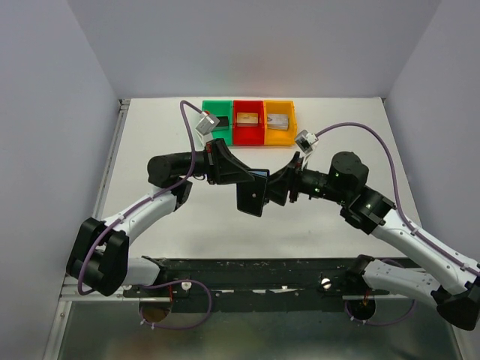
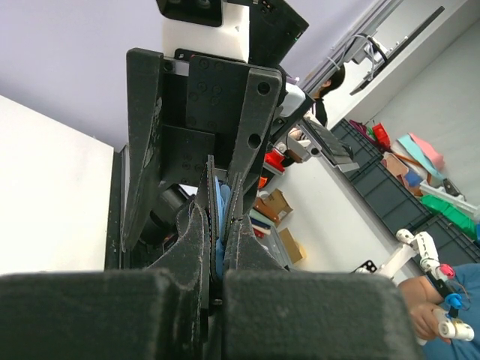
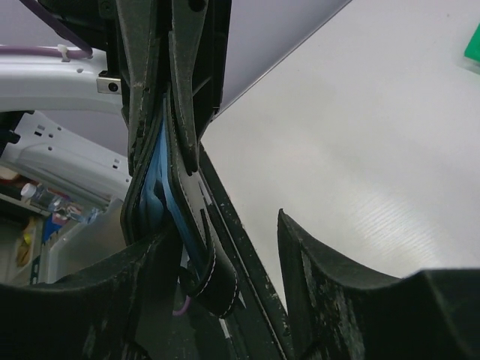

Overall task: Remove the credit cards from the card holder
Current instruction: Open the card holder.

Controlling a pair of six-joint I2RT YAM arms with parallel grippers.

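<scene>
Left gripper (image 1: 244,180) is clamping the card holder (image 1: 253,201) by one end. Its jaws are closed tight on it, and it is holding it in the air over the middle of the table (image 1: 142,135), apart from the surface. I am reading this as a presenting grip: one arm is fixing the holder so the other can work at its free edge.

Right gripper (image 1: 281,189) is facing it head-on with its jaws standing apart. In the right wrist view the holder is lying against one finger while the other is standing off it, with table showing in the gap. Nothing is being pinched there.

Bluish layers are showing between the black covers. I cannot tell whether they are pocket linings or the credit cards, so I am judging the cards to be inside, none drawn.

Room: the grippers are sitting nearly nose to nose, so I am expecting any pull to run back along the right arm's own line. Open space is lying beneath and to either side. The green bin (image 1: 225,105), red bin (image 1: 248,139) and orange bin (image 1: 279,139) are sitting side by side at the far edge.
</scene>
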